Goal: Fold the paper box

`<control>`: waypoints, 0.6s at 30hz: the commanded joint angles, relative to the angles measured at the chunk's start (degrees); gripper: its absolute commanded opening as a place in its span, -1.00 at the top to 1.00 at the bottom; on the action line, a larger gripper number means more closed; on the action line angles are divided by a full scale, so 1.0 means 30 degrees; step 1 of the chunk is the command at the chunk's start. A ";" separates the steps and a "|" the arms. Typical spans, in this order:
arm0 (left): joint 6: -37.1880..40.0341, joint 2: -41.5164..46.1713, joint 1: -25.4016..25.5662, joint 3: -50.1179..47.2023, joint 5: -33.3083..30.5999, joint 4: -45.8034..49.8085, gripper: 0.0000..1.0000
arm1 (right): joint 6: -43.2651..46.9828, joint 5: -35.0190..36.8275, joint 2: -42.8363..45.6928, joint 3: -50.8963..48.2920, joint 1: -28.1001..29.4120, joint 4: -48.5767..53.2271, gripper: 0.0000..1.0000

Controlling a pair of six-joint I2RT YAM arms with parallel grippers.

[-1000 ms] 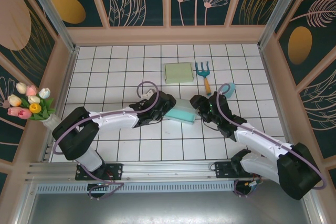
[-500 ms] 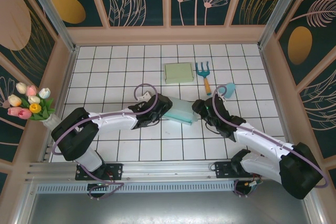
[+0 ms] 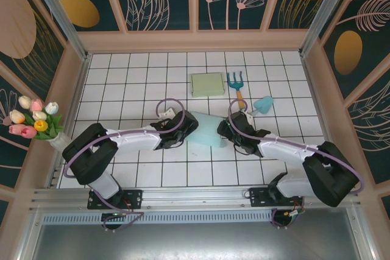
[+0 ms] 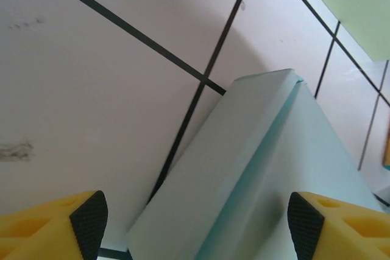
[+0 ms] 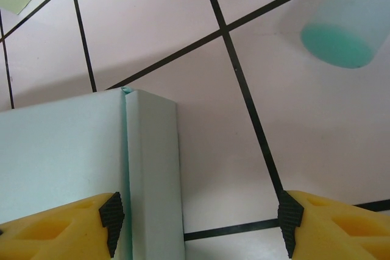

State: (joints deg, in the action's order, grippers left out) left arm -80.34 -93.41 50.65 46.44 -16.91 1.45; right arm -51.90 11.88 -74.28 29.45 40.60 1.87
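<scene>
**Bracketing the box from both ends before a fold**

The box (image 3: 207,131), of teal paper, lies low on the table (image 3: 122,77) about midway between its left and right edges, set at a slant to the tile lines. The left gripper (image 3: 184,128) stands at the box's left end and the right gripper (image 3: 227,131) at its right end, so the box sits between the two tools. Both are spread wide and hold nothing. In the left wrist view a corner of the box reaches up between the pads (image 4: 89,216), with a gap beside the left pad. In the right wrist view a narrow side flap (image 5: 152,168) lies between the pads, with the right pad well clear of it. This opposed placing probably lets one arm brace the box while the other presses a flap home. A green box (image 3: 207,83), a rake (image 3: 236,86) and a scoop (image 3: 263,104) rest nearer the far edge, apart from the work.
</scene>
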 commanded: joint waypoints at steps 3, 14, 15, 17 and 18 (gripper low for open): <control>0.1825 -0.0270 0.0079 0.0313 -0.1634 0.1496 -0.61 | 0.0686 0.1657 -0.0833 0.0739 0.0421 0.0684 -0.42; 0.3029 -0.1061 0.0072 0.0371 -0.2318 0.1538 -0.62 | 0.1315 0.1785 -0.0015 0.1768 0.2080 0.0188 -0.40; 0.3076 -0.1059 0.0058 0.0435 -0.2382 0.1537 -0.62 | 0.1529 0.1588 -0.0137 0.1784 0.2082 -0.0052 -0.41; 0.3180 -0.1061 0.0055 0.0645 -0.2590 0.1723 -0.62 | 0.2017 0.1307 -0.0610 0.1755 0.2100 -0.0543 -0.41; 0.3288 -0.1040 0.0077 0.0765 -0.2621 0.1799 -0.62 | 0.2067 0.1372 -0.0867 0.1755 0.2083 -0.0566 -0.41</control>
State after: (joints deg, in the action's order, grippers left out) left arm -72.60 -95.29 50.70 47.42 -23.22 4.60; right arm -48.14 16.21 -75.61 33.52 46.52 1.50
